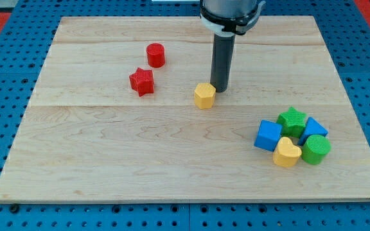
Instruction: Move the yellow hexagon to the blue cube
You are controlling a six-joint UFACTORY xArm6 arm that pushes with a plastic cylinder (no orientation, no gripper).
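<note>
The yellow hexagon (pixel 204 95) lies near the middle of the wooden board (pixel 108 154). My tip (pixel 219 88) stands just to the hexagon's upper right, touching or almost touching it. The blue cube (pixel 268 135) sits at the view's lower right, at the left end of a cluster of blocks, well apart from the hexagon.
Next to the blue cube are a green star (pixel 292 120), a yellow heart (pixel 286 153), a green cylinder (pixel 315 149) and a second blue block (pixel 314 129). A red cylinder (pixel 155 55) and a red star (pixel 142 81) lie at the upper left.
</note>
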